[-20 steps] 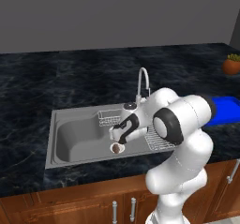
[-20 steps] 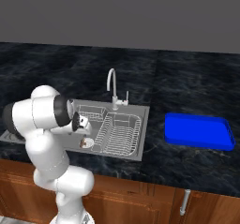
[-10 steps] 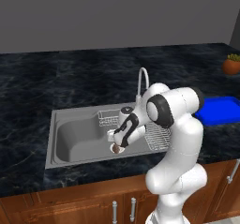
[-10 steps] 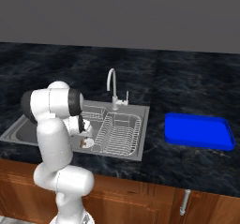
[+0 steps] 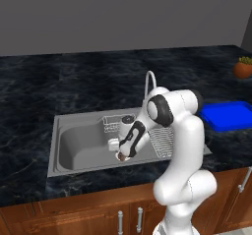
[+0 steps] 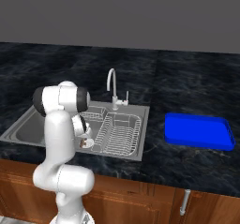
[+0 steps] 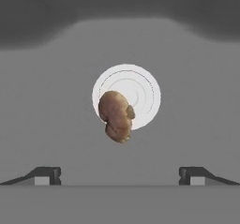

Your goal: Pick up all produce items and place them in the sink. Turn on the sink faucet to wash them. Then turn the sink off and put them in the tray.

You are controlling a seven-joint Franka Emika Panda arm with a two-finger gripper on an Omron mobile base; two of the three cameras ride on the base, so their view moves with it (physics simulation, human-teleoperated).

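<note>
Kitchen worktop with the arm bent low into the sink (image 5: 74, 148). The gripper (image 7: 119, 176) hangs above the basin floor with its jaws spread fully apart and nothing between them. The one produce item on show, a knobbly brown potato (image 7: 116, 115), lies on the sink floor, overlapping the near edge of the round drain (image 7: 136, 89) and lying free of the finger tips (image 7: 47, 175). The gooseneck faucet (image 6: 112, 88) stands at the sink's back rim, its side lever (image 6: 126, 96) at the base; whether water runs cannot be told. A wire rack (image 6: 120, 133) fills the sink's right end, and the blue tray (image 6: 198, 130) rests on the worktop well to the right of the sink.

The step in hand appears to be picking the potato back out of the basin. To do it well, the hand should likely descend straight until the tips bracket the lump's narrow waist, then close gently; its rounded, uneven skin may roll or squirt sideways across the smooth steel if pinched off-centre.
</note>
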